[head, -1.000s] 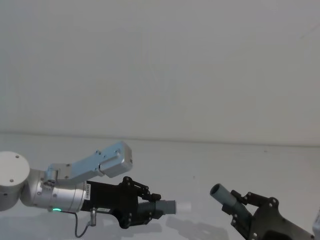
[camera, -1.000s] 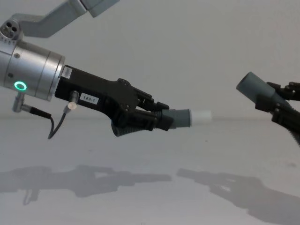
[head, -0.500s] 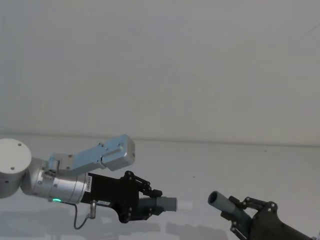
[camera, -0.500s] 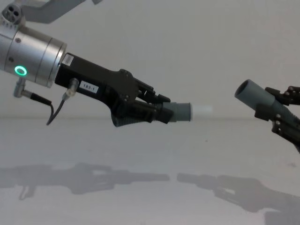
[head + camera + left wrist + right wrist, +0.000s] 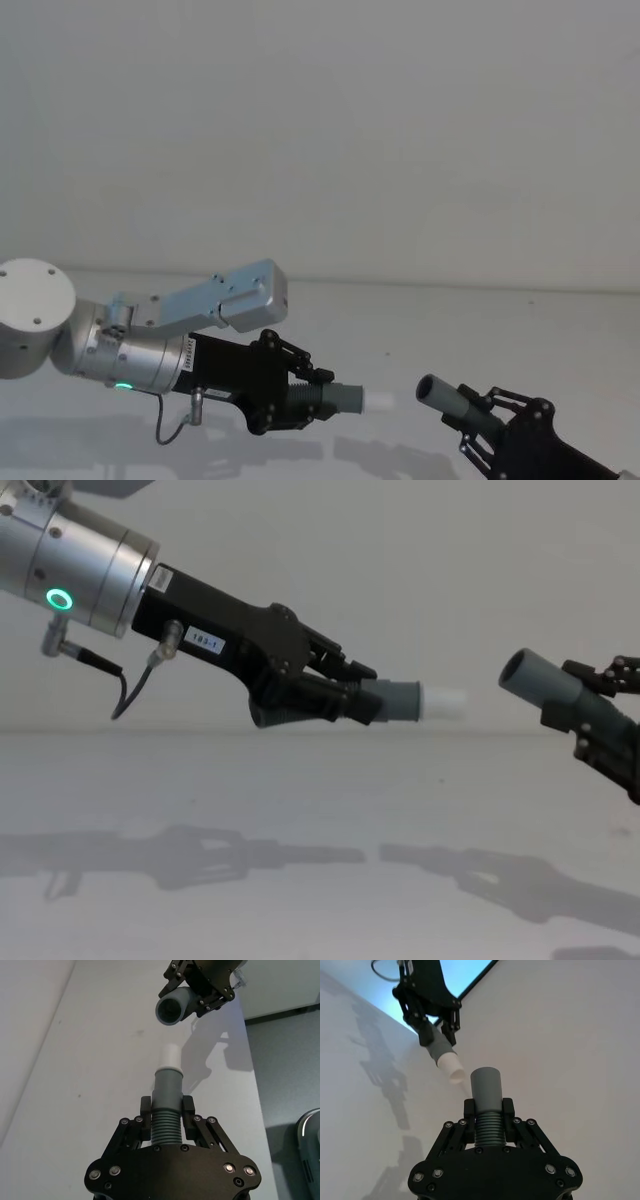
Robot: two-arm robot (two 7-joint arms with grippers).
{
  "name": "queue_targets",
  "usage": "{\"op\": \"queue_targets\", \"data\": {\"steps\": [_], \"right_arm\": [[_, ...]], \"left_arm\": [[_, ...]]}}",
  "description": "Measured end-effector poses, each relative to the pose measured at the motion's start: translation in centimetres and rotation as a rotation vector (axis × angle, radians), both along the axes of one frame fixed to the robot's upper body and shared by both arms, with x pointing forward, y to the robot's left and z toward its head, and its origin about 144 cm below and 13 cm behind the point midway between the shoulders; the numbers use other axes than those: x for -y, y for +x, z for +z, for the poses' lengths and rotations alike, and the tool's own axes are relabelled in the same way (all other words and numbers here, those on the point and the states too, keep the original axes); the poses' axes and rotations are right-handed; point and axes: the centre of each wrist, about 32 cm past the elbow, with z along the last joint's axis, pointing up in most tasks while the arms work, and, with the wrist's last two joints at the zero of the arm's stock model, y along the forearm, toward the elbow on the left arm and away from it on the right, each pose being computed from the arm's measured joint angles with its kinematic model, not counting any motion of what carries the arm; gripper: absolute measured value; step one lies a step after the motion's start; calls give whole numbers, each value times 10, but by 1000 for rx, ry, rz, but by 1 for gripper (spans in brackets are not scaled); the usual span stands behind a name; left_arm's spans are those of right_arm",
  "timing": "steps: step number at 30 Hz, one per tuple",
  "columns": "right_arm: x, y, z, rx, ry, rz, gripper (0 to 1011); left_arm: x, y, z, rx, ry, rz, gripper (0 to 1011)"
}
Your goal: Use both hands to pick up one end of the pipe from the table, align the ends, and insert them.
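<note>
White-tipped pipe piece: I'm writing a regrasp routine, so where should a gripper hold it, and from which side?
Grip the ribbed section behind the smooth collar, coming from the rear, opposite the white stub, as the left gripper does. That leaves collar and stub free to enter the open mouth of the other piece.

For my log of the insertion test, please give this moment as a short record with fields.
left gripper: shut on white-tipped piece, above table
right gripper: shut on open-mouthed piece, above table
ends: white stub faces open mouth, apart
insertion: not yet done
</note>
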Motion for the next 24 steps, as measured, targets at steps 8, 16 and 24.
{"op": "queue_targets", "data": {"steps": [8,16,24], "right_arm": [[-5,-4,3,58,-66,-76,291],[-2,-7,6,76,-132,-121,290],[3,-8,8,93,-185,-131,290]], "left_arm": [[4,-4,5,22,8,8,327],[5,-8,8,38,10,20,327],[5,-11,10,48,12,30,327]]}}
